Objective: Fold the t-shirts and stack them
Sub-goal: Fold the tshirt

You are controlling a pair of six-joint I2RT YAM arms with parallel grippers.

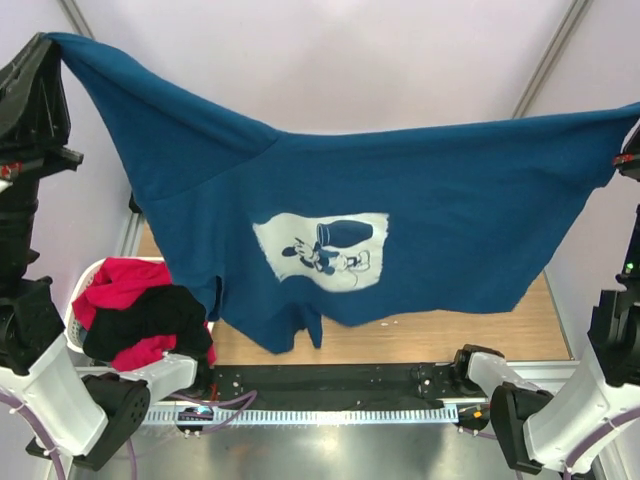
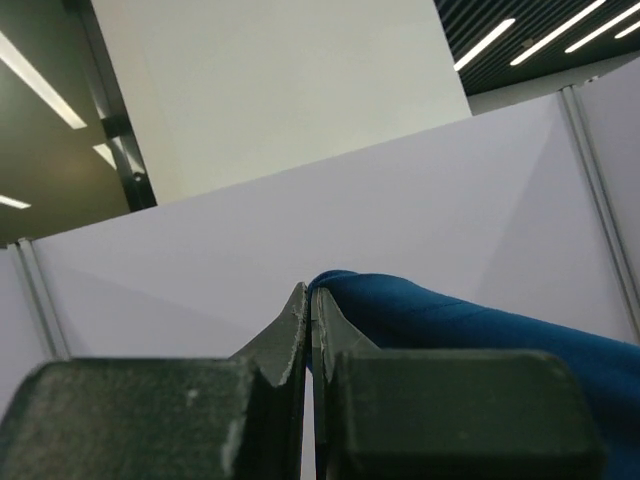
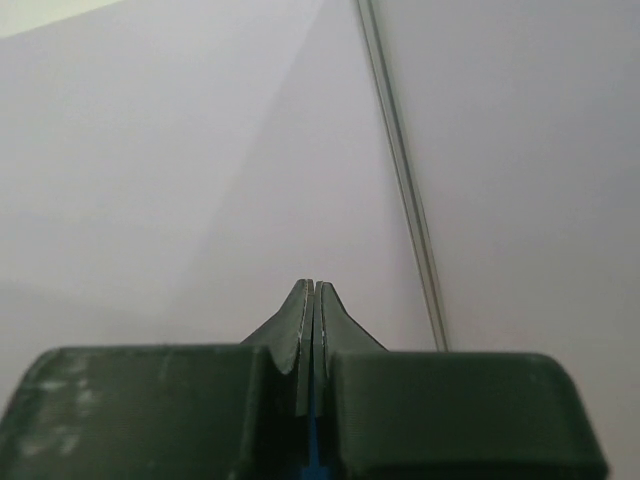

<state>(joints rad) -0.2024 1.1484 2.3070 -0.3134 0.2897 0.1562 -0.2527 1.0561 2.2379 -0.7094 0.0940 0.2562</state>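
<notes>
A navy blue t-shirt (image 1: 400, 200) with a pale square cartoon-mouse print (image 1: 322, 250) hangs spread wide in the air above the table. My left gripper (image 1: 52, 42) holds its upper left corner high up. At the right edge of the top view, my right gripper (image 1: 630, 128) holds the other corner, a little lower. In the left wrist view the left gripper (image 2: 312, 292) is shut, with blue cloth (image 2: 460, 325) bulging out beside its tips. The right gripper (image 3: 313, 286) is shut too, with a thin sliver of blue cloth (image 3: 314, 462) between its fingers. Red (image 1: 122, 282) and black (image 1: 150, 315) t-shirts lie heaped at the left.
The heaped shirts fill a white basket (image 1: 84, 276) at the table's left edge. The wooden table (image 1: 500, 325) shows below the hanging hem. Pale purple screens with metal posts (image 1: 545, 55) close off the back. Both arm bases sit at the bottom corners.
</notes>
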